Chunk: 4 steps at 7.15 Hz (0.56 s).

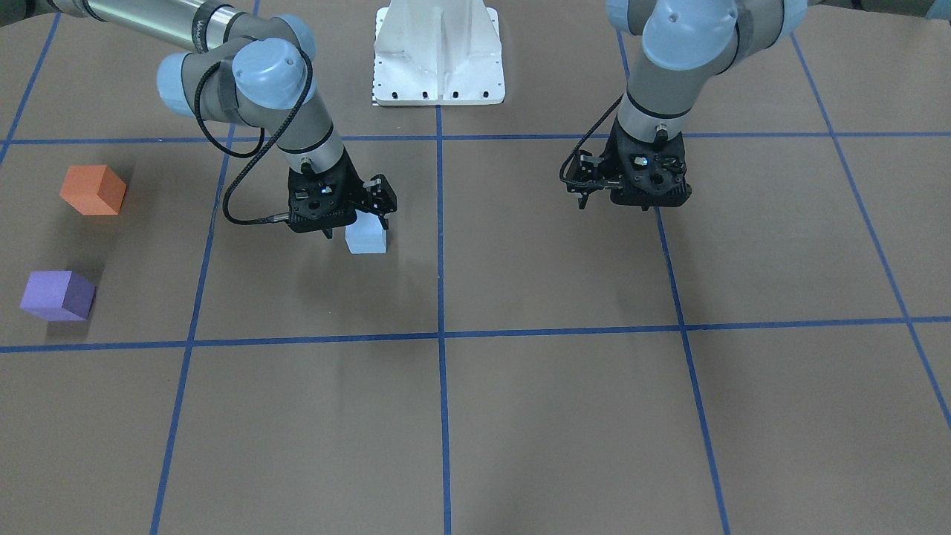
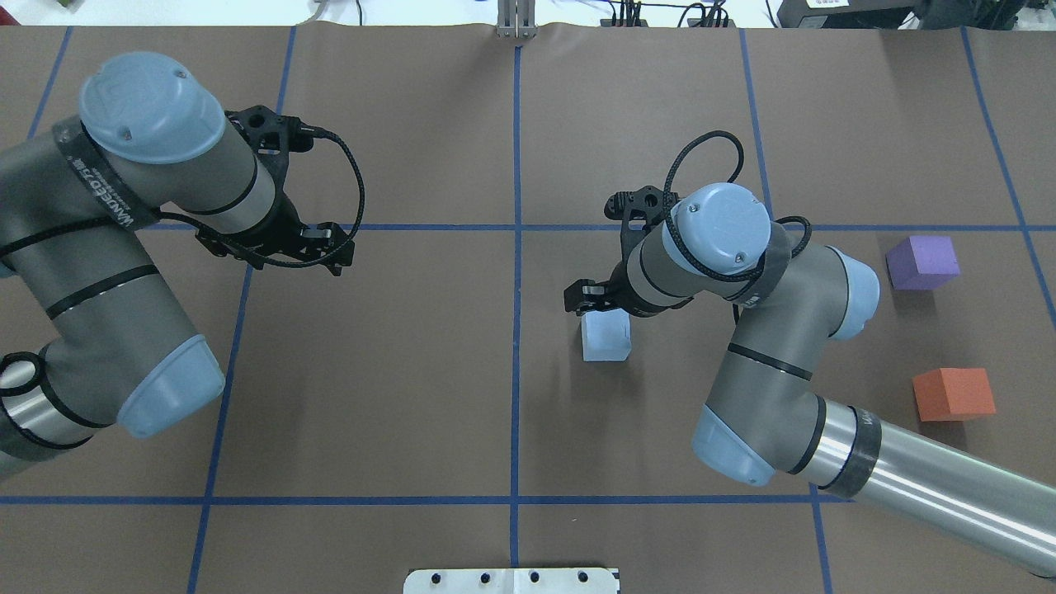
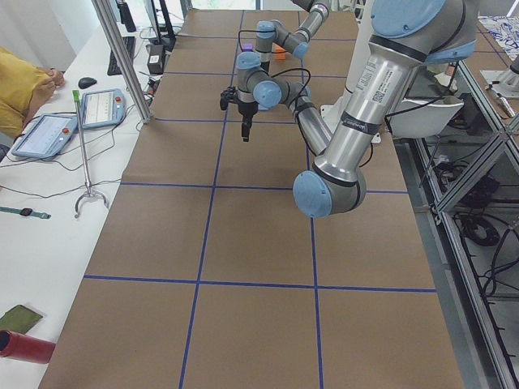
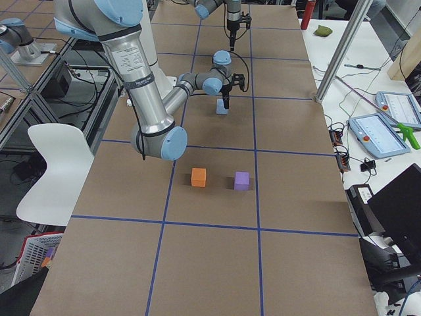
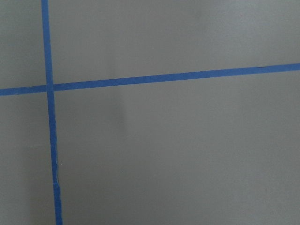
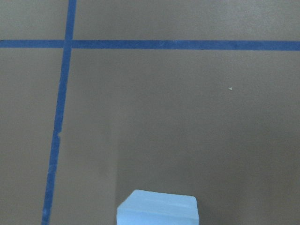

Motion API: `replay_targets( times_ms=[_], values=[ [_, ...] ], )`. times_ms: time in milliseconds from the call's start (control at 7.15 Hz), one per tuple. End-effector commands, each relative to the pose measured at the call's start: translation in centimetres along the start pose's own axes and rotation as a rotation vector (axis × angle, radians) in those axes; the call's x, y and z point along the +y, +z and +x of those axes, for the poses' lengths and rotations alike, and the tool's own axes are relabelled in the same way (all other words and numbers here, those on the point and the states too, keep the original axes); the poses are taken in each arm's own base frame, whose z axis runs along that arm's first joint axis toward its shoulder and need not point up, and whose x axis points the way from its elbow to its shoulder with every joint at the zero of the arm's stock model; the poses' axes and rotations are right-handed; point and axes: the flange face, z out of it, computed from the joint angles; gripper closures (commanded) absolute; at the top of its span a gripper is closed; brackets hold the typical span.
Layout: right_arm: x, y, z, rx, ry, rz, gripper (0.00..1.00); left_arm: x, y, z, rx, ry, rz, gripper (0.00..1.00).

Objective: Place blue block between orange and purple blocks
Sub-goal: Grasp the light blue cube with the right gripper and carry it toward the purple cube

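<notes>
The pale blue block (image 1: 366, 239) (image 2: 606, 337) rests on the brown table just right of the centre line, and its top shows at the bottom edge of the right wrist view (image 6: 159, 208). My right gripper (image 1: 356, 229) is open and low over it, one finger on each side. The orange block (image 1: 93, 190) (image 2: 954, 393) and the purple block (image 1: 58, 296) (image 2: 922, 262) stand apart at the table's right end with a gap between them. My left gripper (image 1: 620, 206) hangs open over bare table on the left half, holding nothing.
Blue tape lines (image 1: 440, 334) divide the brown table into squares. The white robot base (image 1: 438, 52) stands at the robot's edge. A side bench with tablets (image 3: 101, 107) and a seated person (image 3: 20, 89) runs along the far side. A white chair (image 4: 52, 164) stands behind the robot.
</notes>
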Motion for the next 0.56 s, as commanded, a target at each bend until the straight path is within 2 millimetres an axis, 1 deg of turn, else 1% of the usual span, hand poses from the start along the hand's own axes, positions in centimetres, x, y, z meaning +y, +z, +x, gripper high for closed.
replay_targets(
  times_ms=[0,140,280,420],
  values=[
    [0.3,2.5,-0.2,0.033,-0.011,-0.011,0.0,0.0,0.1,-0.1,-0.001,-0.002,-0.002,0.01],
    [0.7,2.8,-0.4,0.036,-0.014,-0.012,0.0,0.0,0.1,-0.1,-0.001,-0.004,-0.002,0.01],
    [1.0,3.5,-0.4,0.044,-0.013,-0.02,0.04,0.0,0.2,0.0,-0.002,-0.006,-0.004,0.01],
    [1.0,2.8,-0.7,0.028,-0.008,-0.017,0.94,0.1,0.4,0.1,-0.003,-0.009,-0.007,0.01]
  ],
)
